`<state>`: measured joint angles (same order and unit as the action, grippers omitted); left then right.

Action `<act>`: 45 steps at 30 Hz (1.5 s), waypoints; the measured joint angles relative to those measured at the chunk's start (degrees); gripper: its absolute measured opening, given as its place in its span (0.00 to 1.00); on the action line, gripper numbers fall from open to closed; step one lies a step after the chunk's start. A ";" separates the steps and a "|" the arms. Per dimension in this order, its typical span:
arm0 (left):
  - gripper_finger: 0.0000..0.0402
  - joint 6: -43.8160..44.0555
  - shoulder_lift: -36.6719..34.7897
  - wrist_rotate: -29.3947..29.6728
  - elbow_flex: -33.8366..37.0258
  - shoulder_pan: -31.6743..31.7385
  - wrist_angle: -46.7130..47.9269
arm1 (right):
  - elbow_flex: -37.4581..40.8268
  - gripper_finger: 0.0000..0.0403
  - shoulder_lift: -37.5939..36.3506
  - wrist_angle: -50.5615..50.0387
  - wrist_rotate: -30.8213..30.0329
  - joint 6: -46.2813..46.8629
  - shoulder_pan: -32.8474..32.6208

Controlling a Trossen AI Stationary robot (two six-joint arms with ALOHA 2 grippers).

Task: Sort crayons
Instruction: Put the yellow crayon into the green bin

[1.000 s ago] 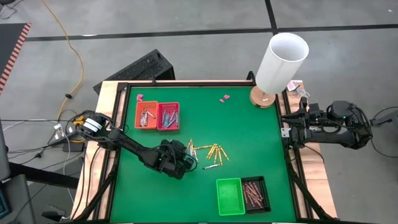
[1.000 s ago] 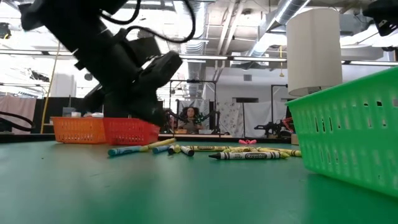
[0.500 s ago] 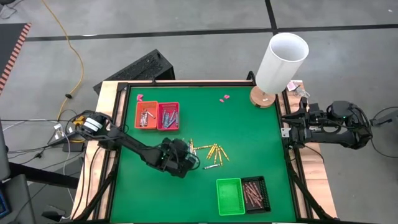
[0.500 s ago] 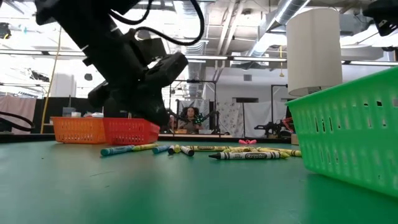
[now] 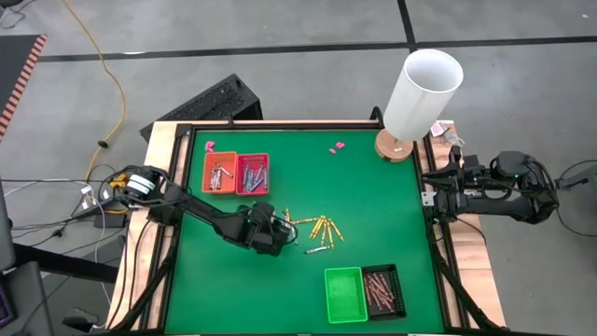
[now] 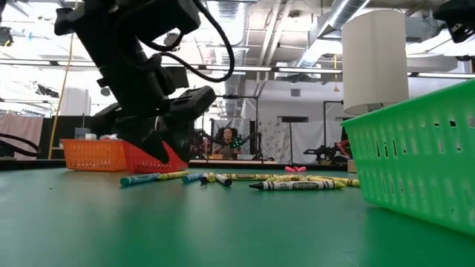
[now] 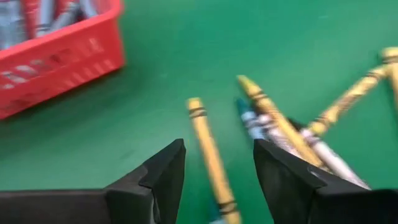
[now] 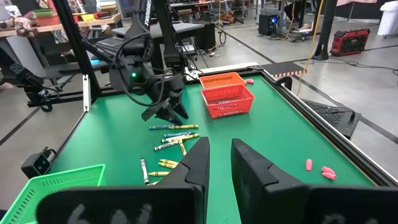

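From above, my left gripper [image 5: 268, 228] hangs low over the green felt table [image 5: 373, 201], just beside the loose scatter of thin yellow, blue and grey crayons [image 5: 319, 229] near the table's middle, while more crayons lie sorted in the small orange tray [image 5: 219, 173] and the red tray [image 5: 252, 174] touching it, and brown-red ones in the black tray [image 5: 383, 290] beside the bright green basket [image 5: 344, 294]. My right gripper [image 5: 435, 194] waits at the table's right edge, near the tall white cylinder [image 5: 422, 93] on its wooden base. At table height, my left gripper [image 6: 167, 144] is tilted down in front of the red tray [image 6: 152, 156], above the near end of the crayon row [image 6: 245, 179]. Through my left wrist camera, my two dark fingers [image 7: 163, 174] stand apart with nothing between them, a yellow crayon [image 7: 210, 155] lying on the felt between and beyond them. My right wrist camera shows my right fingers [image 8: 199, 163] with a narrow gap, holding nothing.
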<state>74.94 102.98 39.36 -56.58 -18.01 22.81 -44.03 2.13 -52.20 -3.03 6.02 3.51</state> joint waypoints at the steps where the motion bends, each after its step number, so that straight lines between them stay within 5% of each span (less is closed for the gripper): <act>1: 0.45 0.36 0.00 0.06 0.00 0.26 0.67 | 0.00 0.17 0.00 0.02 0.00 0.00 0.00; 19: 0.39 -0.70 3.01 -4.50 1.16 1.54 -2.73 | 0.02 0.17 0.00 0.02 0.00 0.17 0.00; 35: 0.03 -1.40 4.60 -5.05 -1.14 1.38 -1.10 | 0.04 0.17 0.00 0.00 0.01 0.20 0.00; 45: 0.03 -2.11 4.46 -5.46 -2.58 1.52 -0.86 | 0.04 0.17 0.00 0.00 0.01 0.20 0.00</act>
<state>72.83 107.44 33.90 -59.15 -16.48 21.95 -43.99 2.13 -52.21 -3.01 6.22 3.51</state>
